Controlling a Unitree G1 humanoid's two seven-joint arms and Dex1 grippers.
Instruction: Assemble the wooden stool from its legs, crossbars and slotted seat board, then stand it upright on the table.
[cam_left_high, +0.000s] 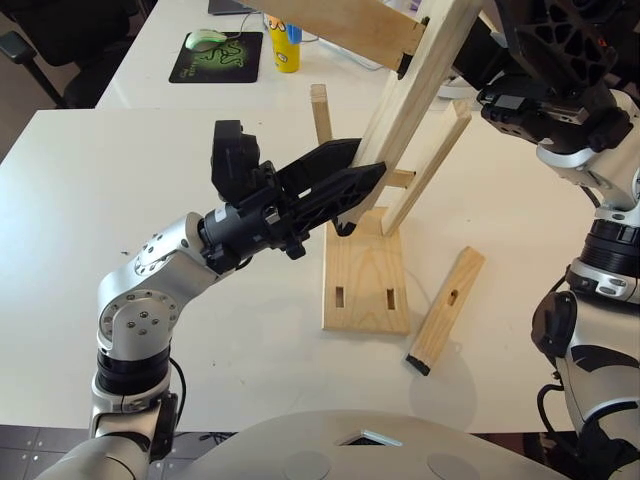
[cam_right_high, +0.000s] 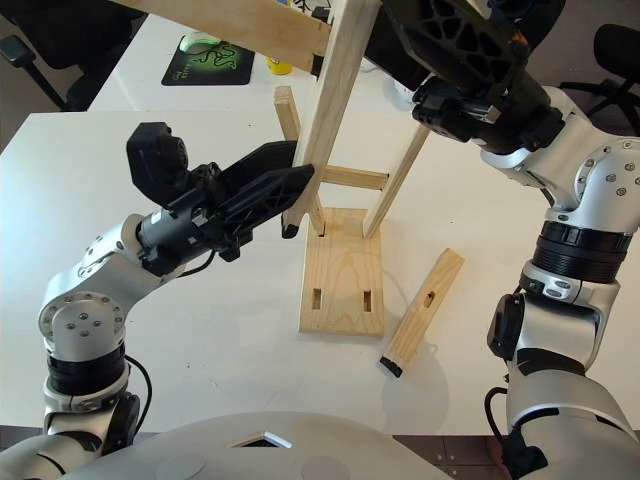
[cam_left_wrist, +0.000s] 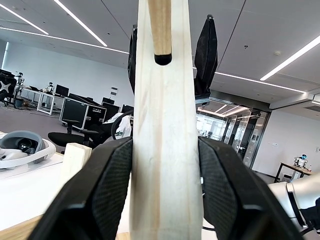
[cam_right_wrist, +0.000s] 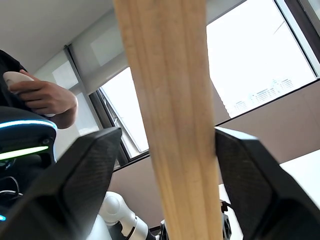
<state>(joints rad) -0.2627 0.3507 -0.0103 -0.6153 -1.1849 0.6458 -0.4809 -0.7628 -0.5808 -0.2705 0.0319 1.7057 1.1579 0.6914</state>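
seat board (cam_left_high: 365, 285): one, two slots showing
frame legs (cam_right_high: 335, 100): three, two joined
crossbars (cam_right_high: 352, 178): two
loose leg (cam_left_high: 447, 308): one, lying flat on the counter
mouse pad (cam_left_high: 215, 62): one
mouse (cam_left_high: 207, 40): one
yellow can (cam_left_high: 285, 48): one

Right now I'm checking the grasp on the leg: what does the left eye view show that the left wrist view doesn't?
Left eye view adds the slotted seat board flat on the table, with a loose slotted piece beside it. Left wrist view adds the pads pressed against both faces of the leg. Both share the left gripper shut on that leg.
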